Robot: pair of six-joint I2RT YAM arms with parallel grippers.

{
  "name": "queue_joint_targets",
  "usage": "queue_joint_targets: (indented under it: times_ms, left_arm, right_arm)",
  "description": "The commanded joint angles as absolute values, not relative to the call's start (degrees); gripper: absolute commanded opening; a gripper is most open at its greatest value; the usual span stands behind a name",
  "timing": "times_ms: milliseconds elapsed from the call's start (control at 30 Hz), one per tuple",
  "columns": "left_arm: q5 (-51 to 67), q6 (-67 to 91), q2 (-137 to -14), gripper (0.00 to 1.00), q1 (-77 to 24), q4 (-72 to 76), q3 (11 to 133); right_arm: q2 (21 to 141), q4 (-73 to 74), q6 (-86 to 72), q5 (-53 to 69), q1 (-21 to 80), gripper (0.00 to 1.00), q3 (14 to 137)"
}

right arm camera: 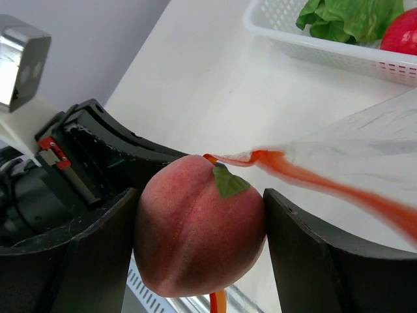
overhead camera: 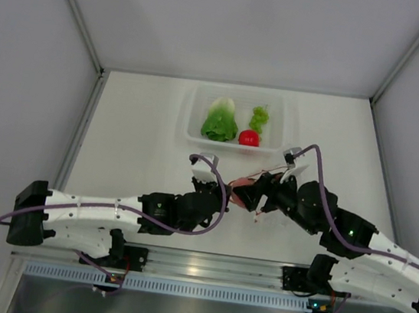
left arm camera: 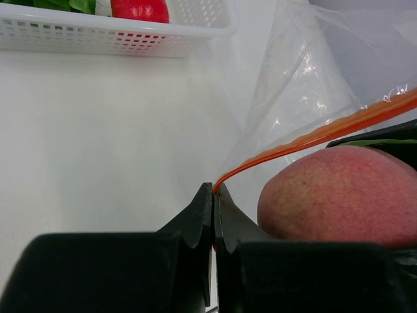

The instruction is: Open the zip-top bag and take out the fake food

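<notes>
The zip-top bag [left arm camera: 306,78] is clear and crinkly, and its orange-red zip strip [left arm camera: 313,137] runs down into my left gripper [left arm camera: 214,189], which is shut on the strip's end. My right gripper [right arm camera: 201,202] is shut on a pinkish-red round fruit [right arm camera: 195,228] with a small green leaf, right at the bag's [right arm camera: 365,150] mouth. The strip [right arm camera: 306,173] passes behind the fruit. From above, both grippers meet mid-table around the fruit [overhead camera: 243,184]. The other fake food lies in the tray: lettuce [overhead camera: 219,121], grape bunch [overhead camera: 259,118] and red tomato [overhead camera: 249,138].
A white perforated tray [overhead camera: 192,112] stands at the back of the table, just beyond the grippers. White walls close in the table on the left, right and back. A metal rail runs along the near edge by the arm bases.
</notes>
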State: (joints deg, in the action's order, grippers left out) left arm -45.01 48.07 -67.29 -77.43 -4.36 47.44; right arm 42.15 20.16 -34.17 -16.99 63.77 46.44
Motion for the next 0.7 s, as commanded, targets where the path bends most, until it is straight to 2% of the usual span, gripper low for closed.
queue_joint_targets:
  times_ms: [0, 667]
  left_arm:
    - [-45.2, 48.3, -68.1, 0.0, -77.5, -4.1, 48.2]
    - [-48.2, 52.7, -64.9, 0.0, -72.8, -12.1, 45.5]
  right_arm:
    - [38.4, 14.9, -36.2, -19.7, 64.7, 0.32, 47.4]
    - [39.4, 17.5, -40.7, -13.2, 64.6, 0.31, 56.8]
